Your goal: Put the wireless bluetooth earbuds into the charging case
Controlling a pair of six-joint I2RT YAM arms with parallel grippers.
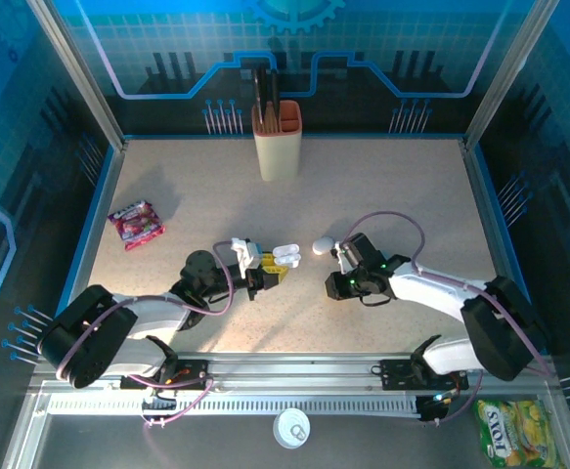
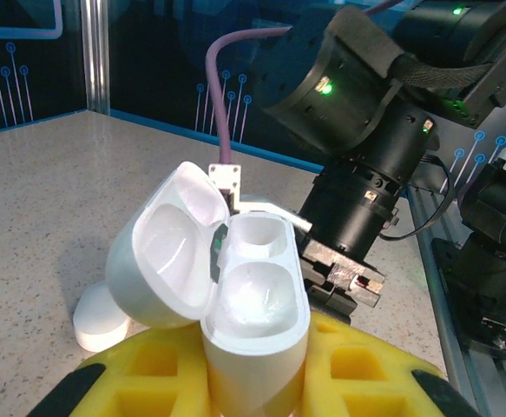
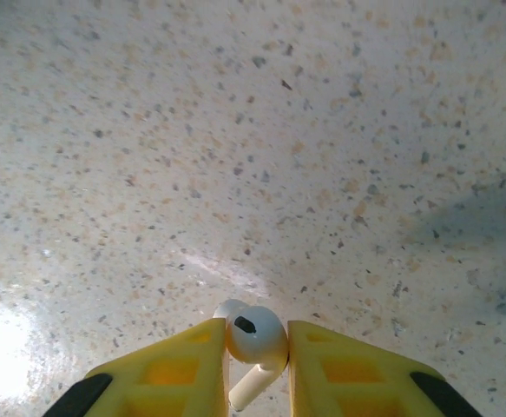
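Observation:
A white charging case (image 2: 257,304) stands upright with its lid (image 2: 161,261) hinged open to the left and both wells empty. My left gripper (image 2: 253,382) is shut on its lower body between yellow fingers (image 2: 370,373). From above, the case (image 1: 285,256) and left gripper (image 1: 273,274) sit near the table's middle. One white earbud (image 3: 257,334), stem pointing down, is pinched between the yellow pads (image 3: 174,373) of my right gripper (image 3: 257,347), just above the speckled tabletop. The right gripper (image 1: 337,260) is a short way right of the case.
A small rounded white object (image 1: 321,244) lies on the table between the grippers, also beside the case (image 2: 96,321). A beige holder (image 1: 278,127) with dark utensils stands at the back. A red packet (image 1: 136,223) lies at the left. A green-yellow packet (image 1: 507,430) sits bottom right.

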